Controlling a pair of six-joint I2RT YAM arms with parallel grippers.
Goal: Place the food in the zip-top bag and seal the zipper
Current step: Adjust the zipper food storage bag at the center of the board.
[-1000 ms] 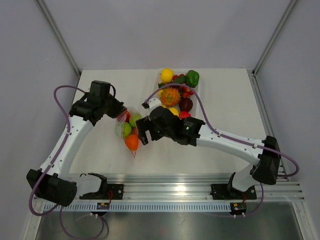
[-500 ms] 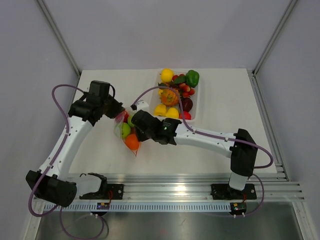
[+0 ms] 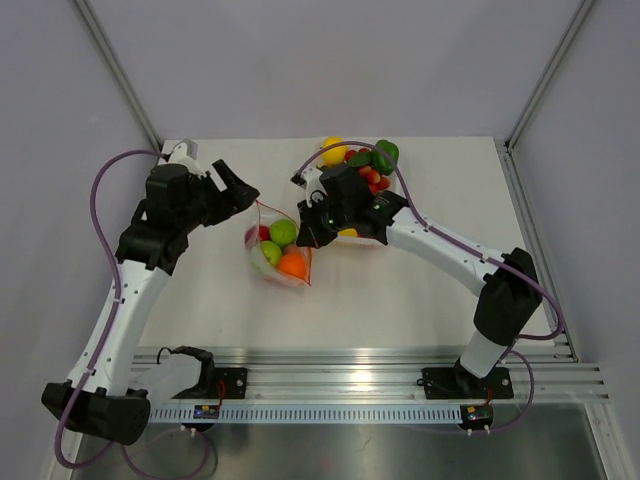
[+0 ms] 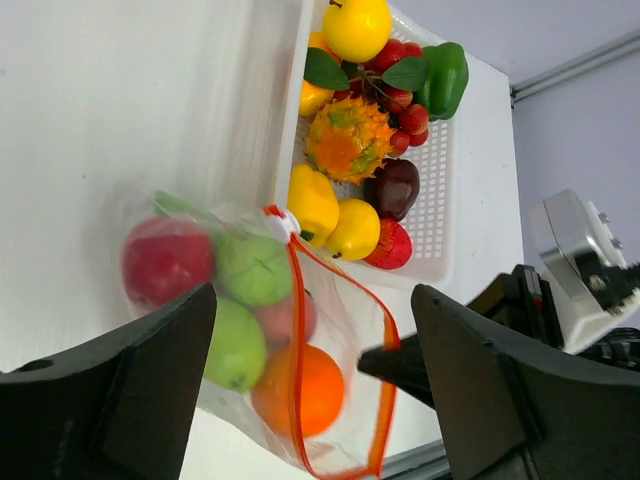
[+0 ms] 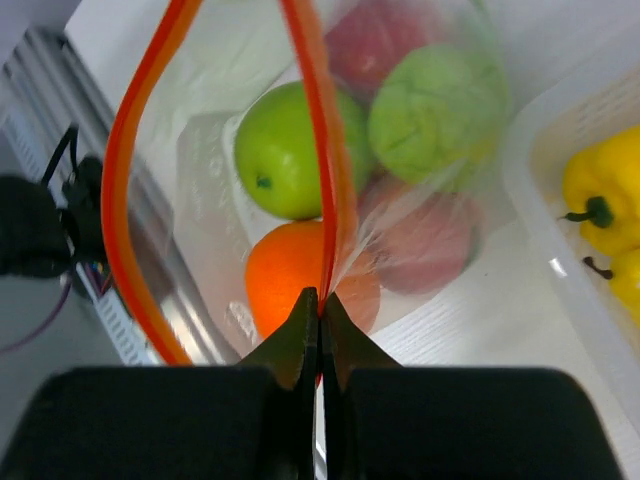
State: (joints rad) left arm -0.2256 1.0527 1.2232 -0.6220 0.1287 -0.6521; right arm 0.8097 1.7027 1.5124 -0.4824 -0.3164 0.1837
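Right hand [image 5: 320, 305] is clamped fully closed on the zipper [image 5: 322, 180], pinching 1 of the 2 orange-red strips at the mouth of the zip-top bag [image 4: 140, 215]. Other strip bows away to the left in the right wrist view, so the mouth gapes, not sealed. Bag sits on the table [image 3: 420, 300], just left of the white tray [image 4: 440, 255]; whether its corner touches the tray wall, cannot tell. Food in the bag, 5 pieces visible: orange [image 5: 290, 280] nearest the pinch, green apple [image 5: 290, 150] beside it, pale green fruit [image 5: 435, 115], pink fruit [image 5: 430, 240] under that, red fruit [image 4: 165, 260] at the closed end. Tray holds more food: yellow fruit [image 4: 355, 28] and green pepper [image 4: 447, 75] at the far end, cluster of small red cherries [image 4: 398, 95] between them, spiky orange fruit [image 4: 348, 140] mid-tray, dark plum [image 4: 395, 188] next to it, 2 yellow peppers [image 4: 313, 200] and 1 strawberry [image 4: 393, 245] at the end closest to the bag. Left hand [image 4: 312, 300] is wide open, fingers spread, nothing gripped; from the top camera it hangs up-left of the bag, clear of the plastic. Left wrist view looks down on the bag between its 2 fingers, both strips showing as an open loop. Right arm reaches across the tray to the bag's mouth.
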